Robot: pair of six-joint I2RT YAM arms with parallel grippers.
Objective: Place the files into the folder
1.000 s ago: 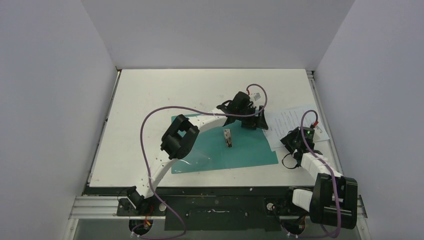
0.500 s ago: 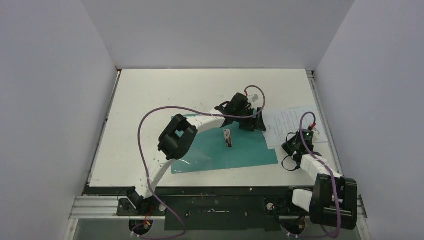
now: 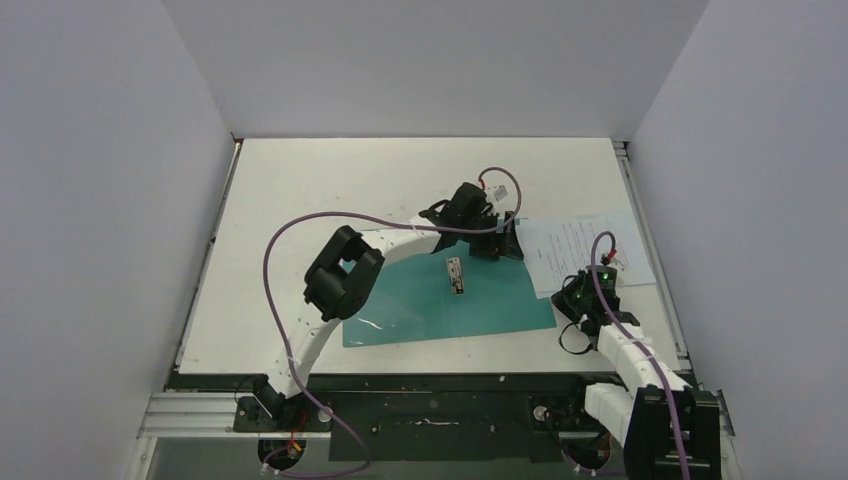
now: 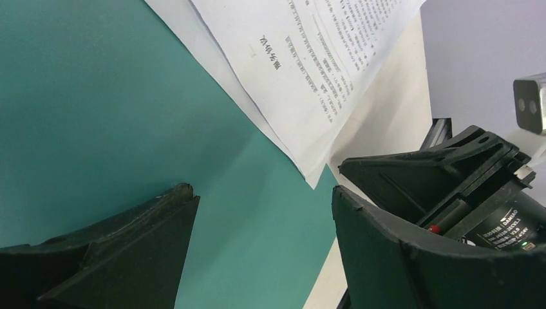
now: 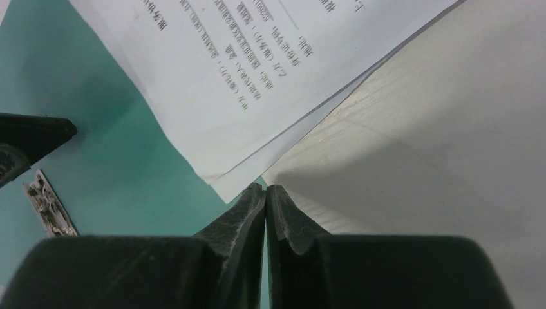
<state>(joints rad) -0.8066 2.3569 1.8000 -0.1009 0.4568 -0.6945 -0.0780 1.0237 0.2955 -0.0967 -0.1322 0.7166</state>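
The teal folder lies open and flat on the table, its silver fastener clip in the middle. The files, white printed sheets, lie at the right and overlap the folder's right edge. My left gripper is open low over the folder's far right part, just left of the sheets. In the left wrist view the left gripper shows only teal folder between its jaws, the files beyond. My right gripper is shut. In the right wrist view the right gripper is at the files' near corner, beside the folder.
The white table is walled on three sides by grey panels. A metal rail runs along its right edge. The left arm's purple cable arches over the folder's left part. The clip also shows in the right wrist view.
The right gripper has moved left and nearer, to the sheets' near corner. The sheets have shifted left, further onto the folder. The left gripper has drawn slightly left and back.
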